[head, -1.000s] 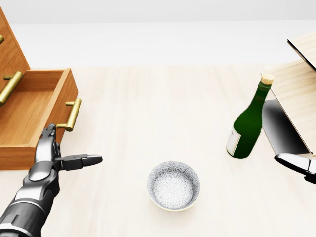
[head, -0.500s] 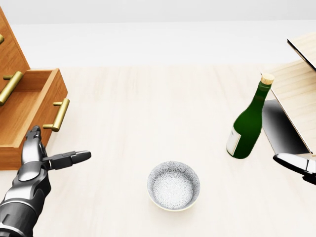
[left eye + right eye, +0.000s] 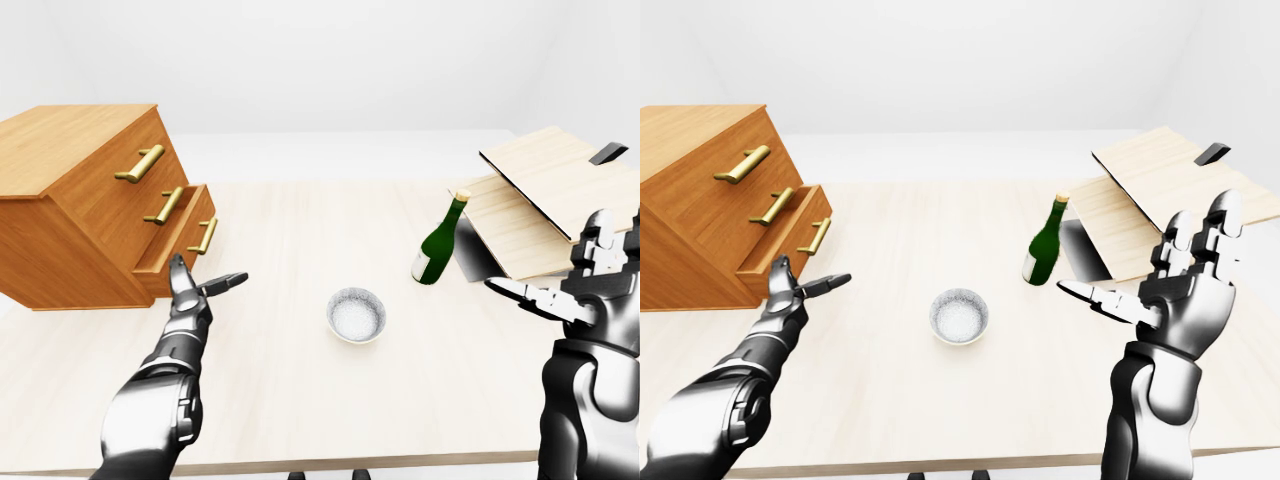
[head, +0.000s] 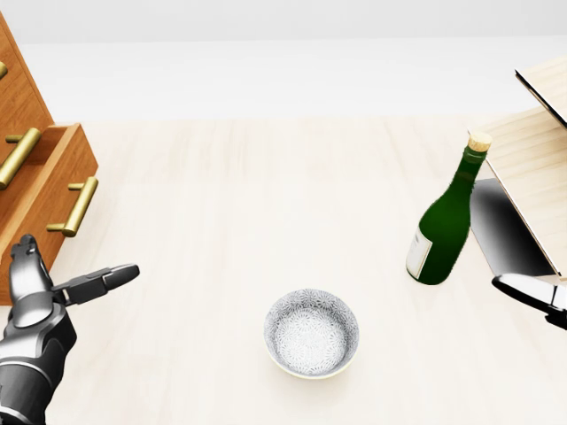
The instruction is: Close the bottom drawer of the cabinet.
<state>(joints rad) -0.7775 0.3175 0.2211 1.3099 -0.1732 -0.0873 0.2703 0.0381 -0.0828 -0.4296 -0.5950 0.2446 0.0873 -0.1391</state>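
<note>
Nearest to us, our left hand (image 3: 188,300) is spread flat with fingers extended, gripping nothing, its palm just beside the face of the bottom drawer (image 3: 178,243) at the lower left of the left-eye view. Our right hand (image 3: 1185,275) hangs open and empty at the right, well apart from the work. Between the arms sits a patterned bowl (image 4: 312,333) on the table (image 4: 248,221), and beyond it a green bottle (image 4: 446,217) stands upright near the leaning light-wood boards (image 3: 545,195).

The drawer, lowest of three in the cabinet (image 3: 85,205) at the table's left end, still juts out noticeably; we judge the closing only partly done. The risks we see: the push could slide off the drawer face, since the hand looks low and toward its near corner; a finger could snag the brass handle (image 3: 203,236); or a hard shove could shift the whole cabinet instead of seating the drawer.

The eye views show the full cabinet, all three handles and our right hand's spread fingers. The head view crops the cabinet to a sliver at its left edge and shows only one fingertip of the right hand, but gives the clearest look at the drawer's remaining overhang and the gap to our thumb.
</note>
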